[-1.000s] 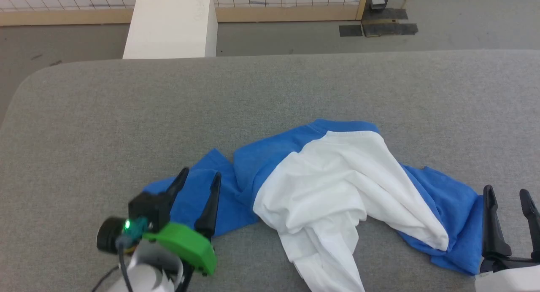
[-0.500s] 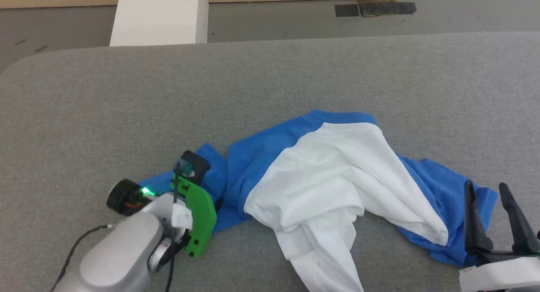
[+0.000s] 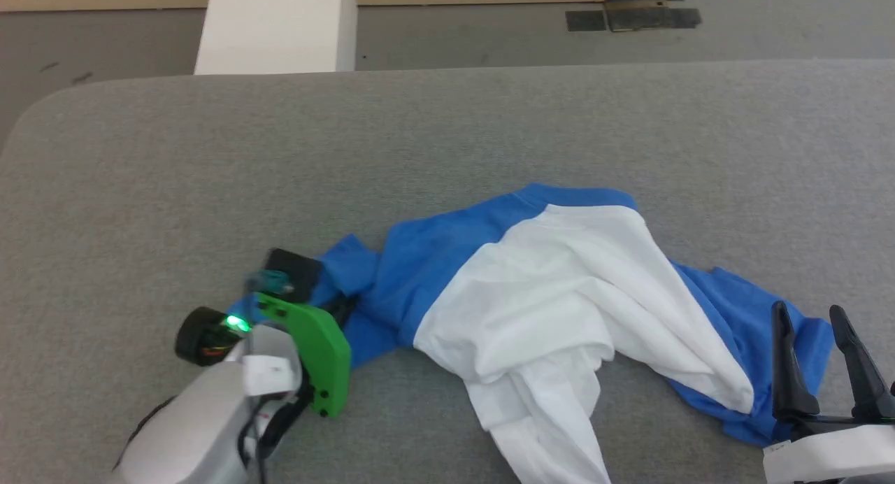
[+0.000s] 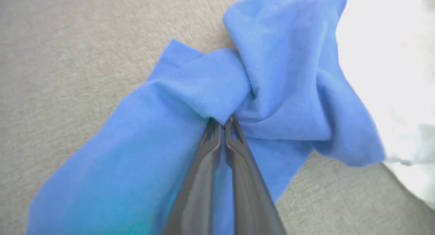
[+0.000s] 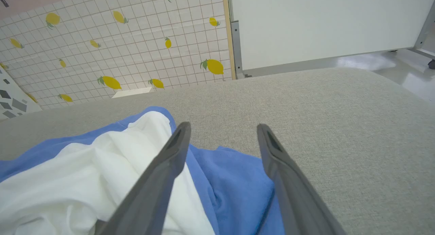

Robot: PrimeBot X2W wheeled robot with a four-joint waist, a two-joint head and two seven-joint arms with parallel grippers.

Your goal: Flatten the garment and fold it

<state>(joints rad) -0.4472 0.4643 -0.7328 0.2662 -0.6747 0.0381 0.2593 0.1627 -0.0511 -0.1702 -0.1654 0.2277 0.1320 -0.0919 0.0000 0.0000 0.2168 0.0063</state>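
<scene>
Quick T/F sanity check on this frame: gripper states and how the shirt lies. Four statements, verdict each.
1. The left gripper is shut on a bunch of the garment's blue fabric. True.
2. The right gripper is clamped on the white part of the garment. False: its jaws stand wide apart over the blue fabric at the garment's right end and hold nothing.
3. The garment is spread flat with both sleeves out. False: it lies crumpled, with the white body heaped in folds over the blue.
4. The garment rests on a grey fabric-covered surface. True.
</scene>
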